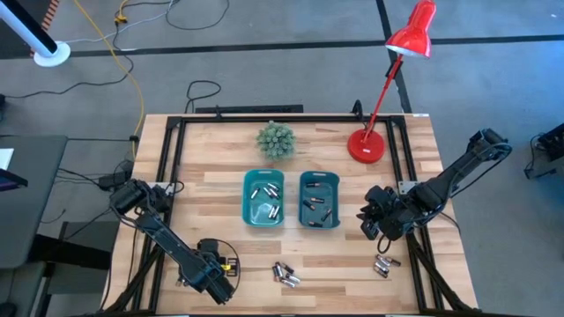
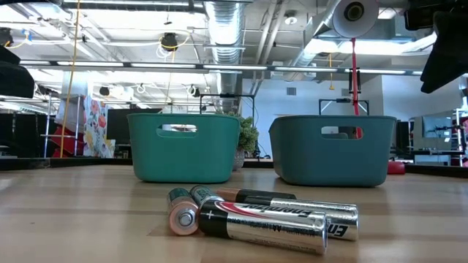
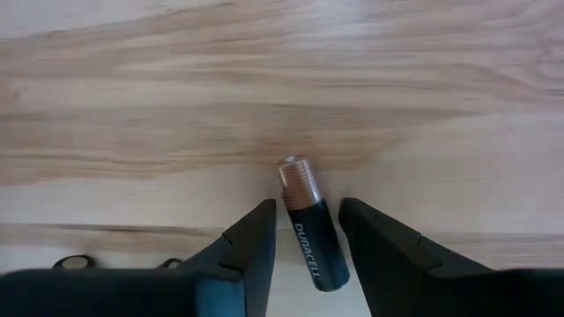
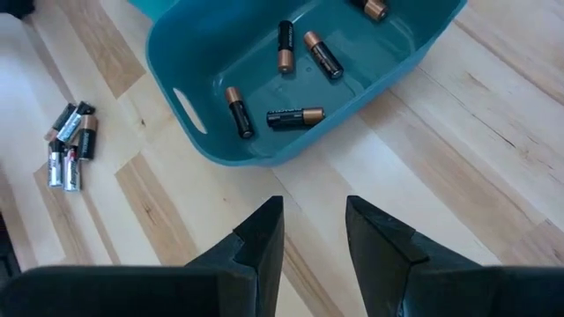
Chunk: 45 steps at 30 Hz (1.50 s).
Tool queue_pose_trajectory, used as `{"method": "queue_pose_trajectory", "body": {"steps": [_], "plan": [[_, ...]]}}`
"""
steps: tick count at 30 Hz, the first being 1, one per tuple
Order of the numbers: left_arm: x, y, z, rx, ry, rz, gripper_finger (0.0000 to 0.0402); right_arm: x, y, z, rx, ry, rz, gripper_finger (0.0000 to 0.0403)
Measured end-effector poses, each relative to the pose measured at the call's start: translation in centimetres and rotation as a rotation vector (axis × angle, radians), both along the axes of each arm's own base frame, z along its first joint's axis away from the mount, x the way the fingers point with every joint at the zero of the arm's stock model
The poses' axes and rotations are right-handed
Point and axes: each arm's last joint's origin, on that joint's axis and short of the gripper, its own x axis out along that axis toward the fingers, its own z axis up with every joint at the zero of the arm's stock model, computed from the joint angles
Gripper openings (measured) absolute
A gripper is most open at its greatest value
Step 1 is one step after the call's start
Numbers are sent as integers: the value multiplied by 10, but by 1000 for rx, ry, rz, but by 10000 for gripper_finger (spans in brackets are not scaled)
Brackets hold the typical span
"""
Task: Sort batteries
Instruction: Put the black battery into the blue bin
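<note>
Your left gripper (image 3: pixel 304 233) straddles a black-and-copper cylindrical battery (image 3: pixel 310 224) lying on the wooden table (image 3: pixel 132 106), fingers part-open, not yet clamped; it's small, rigid, slick and rolls, so pinch its mid-barrel

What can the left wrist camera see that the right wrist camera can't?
Only the left wrist view shows a battery lying between the left hand's open fingers, not yet gripped. Only the right wrist view shows a teal bin holding batteries, a loose pile beside it, and the empty, open right hand. Both show the wooden table.
</note>
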Motion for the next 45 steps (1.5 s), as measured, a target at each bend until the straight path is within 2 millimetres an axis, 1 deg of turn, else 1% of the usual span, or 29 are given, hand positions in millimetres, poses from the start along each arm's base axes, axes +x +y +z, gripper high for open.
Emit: {"method": "queue_pose_trajectory", "body": {"steps": [3, 9, 14, 18, 23, 25, 28, 31, 33, 35, 40, 45], "plan": [[-1, 1, 1, 3, 4, 0, 115, 0, 0, 0, 1, -2, 0, 140], [-2, 2, 1, 12, 27, -25, 42, 0, 0, 0, 2, -3, 0, 140], [0, 0, 6, 16, 30, -59, 37, 0, 0, 0, 0, -2, 2, 140], [2, -2, 20, 74, 69, -81, 37, 0, 0, 0, -7, 2, 6, 140], [3, -1, 54, 105, 74, -112, 37, 0, 0, 0, -14, 3, 17, 140], [5, 3, 65, 119, 59, -129, 37, 0, 0, 0, -16, 4, 19, 140], [7, 13, 90, 157, 20, -188, 37, 0, 0, 0, -20, 5, 25, 140], [14, 32, 110, 214, 16, -246, 37, 0, 0, 0, -20, 5, 25, 140], [22, 49, 125, 242, 30, -310, 37, 0, 0, 0, -20, 5, 24, 140], [35, 70, 138, 239, 29, -398, 37, 0, 0, 0, -21, 6, 24, 140], [79, 130, 161, 292, -24, -600, 37, 0, -1, 0, -4, 1, 2, 140], [123, 195, 177, 385, -194, -782, 37, 0, -1, 0, 27, -6, -41, 140]]}}
